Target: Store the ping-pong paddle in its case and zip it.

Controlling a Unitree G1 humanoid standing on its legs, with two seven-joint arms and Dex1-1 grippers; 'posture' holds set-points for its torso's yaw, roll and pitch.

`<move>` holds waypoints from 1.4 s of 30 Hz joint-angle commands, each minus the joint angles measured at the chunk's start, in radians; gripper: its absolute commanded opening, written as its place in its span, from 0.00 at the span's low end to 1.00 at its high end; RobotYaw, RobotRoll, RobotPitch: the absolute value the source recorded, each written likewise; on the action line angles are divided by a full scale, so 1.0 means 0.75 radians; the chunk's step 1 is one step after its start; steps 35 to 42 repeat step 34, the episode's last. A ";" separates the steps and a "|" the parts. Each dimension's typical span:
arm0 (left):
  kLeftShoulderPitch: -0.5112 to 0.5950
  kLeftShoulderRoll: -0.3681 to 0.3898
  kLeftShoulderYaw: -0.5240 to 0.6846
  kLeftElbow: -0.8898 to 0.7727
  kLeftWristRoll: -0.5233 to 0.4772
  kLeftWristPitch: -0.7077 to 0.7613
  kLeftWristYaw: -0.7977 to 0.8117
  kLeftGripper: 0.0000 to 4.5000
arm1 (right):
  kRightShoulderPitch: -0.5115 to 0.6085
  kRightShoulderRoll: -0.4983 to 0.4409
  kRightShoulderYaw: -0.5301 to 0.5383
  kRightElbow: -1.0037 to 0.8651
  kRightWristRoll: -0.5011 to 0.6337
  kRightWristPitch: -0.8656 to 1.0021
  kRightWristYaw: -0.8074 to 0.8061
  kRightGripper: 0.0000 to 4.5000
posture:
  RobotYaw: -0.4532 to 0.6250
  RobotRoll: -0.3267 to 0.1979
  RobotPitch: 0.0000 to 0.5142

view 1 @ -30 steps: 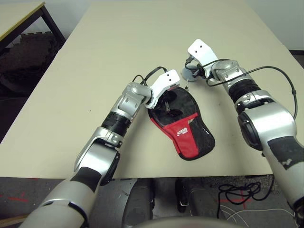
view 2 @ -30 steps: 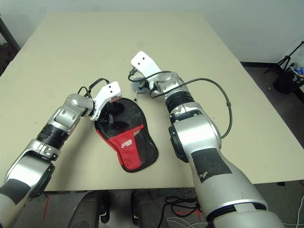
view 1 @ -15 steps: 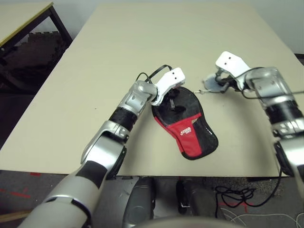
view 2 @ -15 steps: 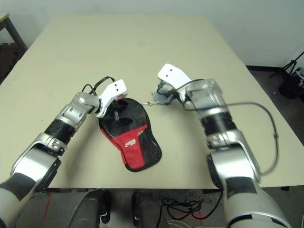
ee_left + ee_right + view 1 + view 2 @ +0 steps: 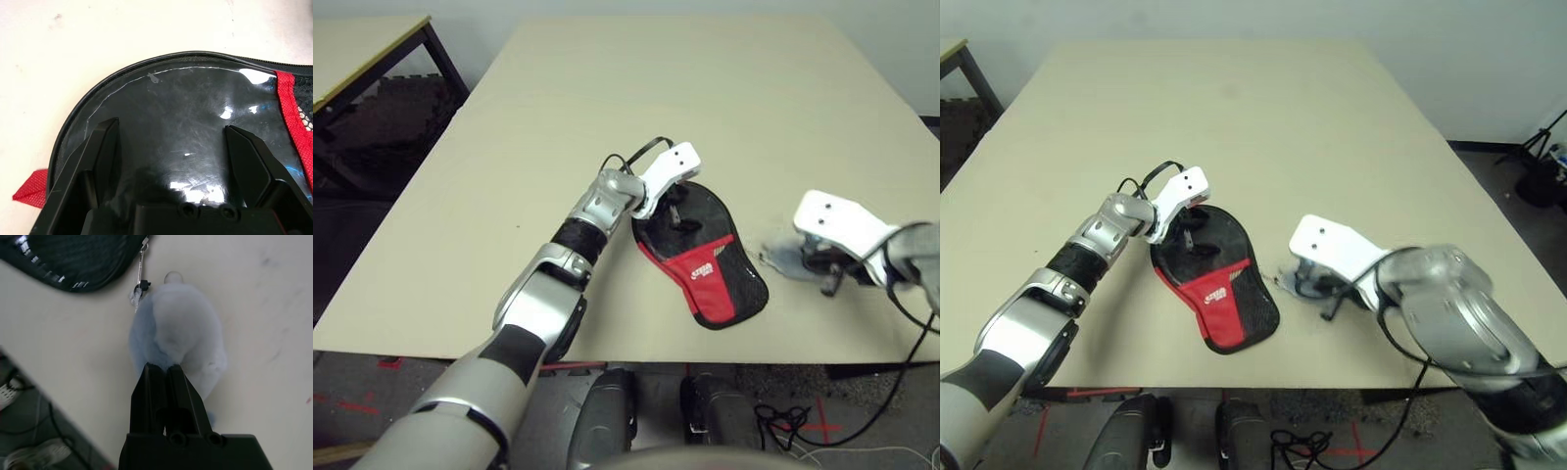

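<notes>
The case (image 5: 710, 269) lies flat near the table's front edge, its red panel and mesh pocket toward me and its glossy black round end (image 5: 195, 107) away from me. My left gripper (image 5: 176, 156) stands open, its fingers spread wide and resting on that round end. A grey soft lump (image 5: 178, 328) is clipped to the zipper pull (image 5: 142, 271) at the case's right side. My right gripper (image 5: 164, 369) is shut on the lump's near edge, just right of the case. The ping-pong paddle is hidden.
The beige table (image 5: 705, 98) stretches far and wide beyond the case. Its front edge runs close below the case and the right gripper. A second table (image 5: 352, 39) stands at the far left. Cables (image 5: 793, 421) lie on the floor below.
My right gripper has carried the grey lump from the case's far round end around its right side toward the front edge. The left gripper stays on the case. The camera has shifted.
</notes>
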 commanded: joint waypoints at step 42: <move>0.781 0.168 0.849 -0.644 -0.276 -0.353 1.132 1.00 | -0.440 0.734 -0.828 1.902 -0.007 -1.766 -1.221 1.00 | 0.35 0.62 0.34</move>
